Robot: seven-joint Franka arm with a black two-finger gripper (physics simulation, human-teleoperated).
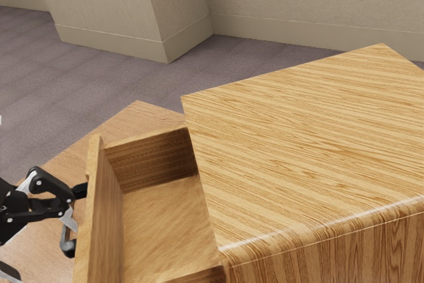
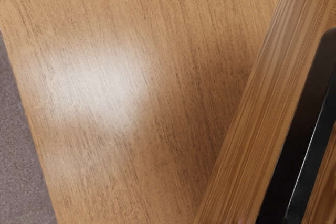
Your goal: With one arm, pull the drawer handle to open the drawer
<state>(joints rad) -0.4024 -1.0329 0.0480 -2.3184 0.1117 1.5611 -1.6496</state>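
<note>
Out from the cabinet (image 1: 311, 137), the drawer (image 1: 159, 220) points lengthwise, seemingly at the gripper (image 1: 71, 213) (grip unreadable).

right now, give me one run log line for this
drawer: open, well out of cabinet | gripper: at handle on drawer front | view: exterior
</note>
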